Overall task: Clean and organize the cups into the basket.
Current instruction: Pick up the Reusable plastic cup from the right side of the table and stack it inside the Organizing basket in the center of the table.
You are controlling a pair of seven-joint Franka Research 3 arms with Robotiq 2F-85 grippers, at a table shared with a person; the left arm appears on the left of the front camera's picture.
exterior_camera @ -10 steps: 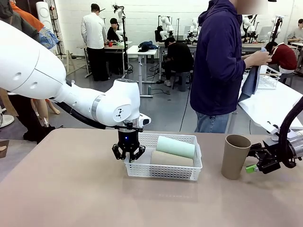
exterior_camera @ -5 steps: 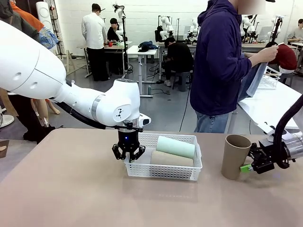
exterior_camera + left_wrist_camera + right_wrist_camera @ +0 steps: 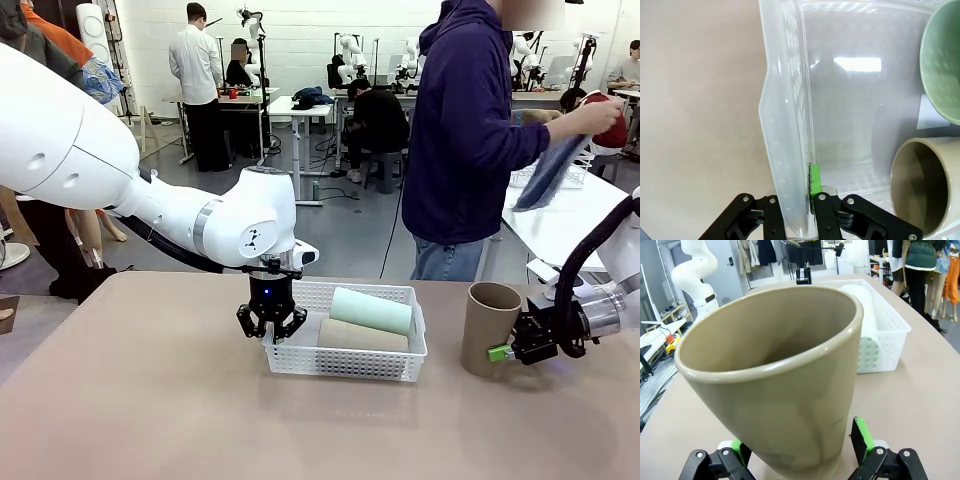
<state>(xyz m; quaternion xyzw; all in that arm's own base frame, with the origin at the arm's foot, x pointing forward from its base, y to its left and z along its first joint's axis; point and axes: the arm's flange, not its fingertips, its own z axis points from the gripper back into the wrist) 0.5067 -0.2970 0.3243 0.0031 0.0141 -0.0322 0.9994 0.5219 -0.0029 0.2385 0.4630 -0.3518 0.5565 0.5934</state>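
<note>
Two cups down already inside the basket (image 3: 345, 362), near the middle of the counter (image 3: 150, 400): mint cup (image 3: 371, 310) along the basket's far side, brown cup (image 3: 362, 336) along its near side, both flat on their sides, mouths toward the basket's left end. Laid flat and parallel, probably to pack side by side in so shallow a basket.

At that left end, left end effector (image 3: 271, 322) pressed together on the short wall, one finger inside and one outside, thin plastic pinched between them. Judged as a brace, to stop the light basket sliding during the next drop-in.

To the right of the basket and apart from it, third cup (image 3: 491, 328) upright on the counter, mouth up. Right end effector (image 3: 798, 436) spread wide around the lower part, a green pad on either side, no squeeze yet. Seemingly lined up low for a sideways grasp, ready to lift and tip toward the basket.

Contact between pads and cup wall: impossible to tell. From the front, far finger hidden behind the cup. Cup's foot cut off at the bottom edge of the right wrist view. Insides of the two lying cups mostly out of sight, so cleanliness unknown.

Beyond the basket, person at the far side turned away, hand (image 3: 600, 115) lifting a blue cloth (image 3: 555, 175) over another table, purpose unclear
</note>
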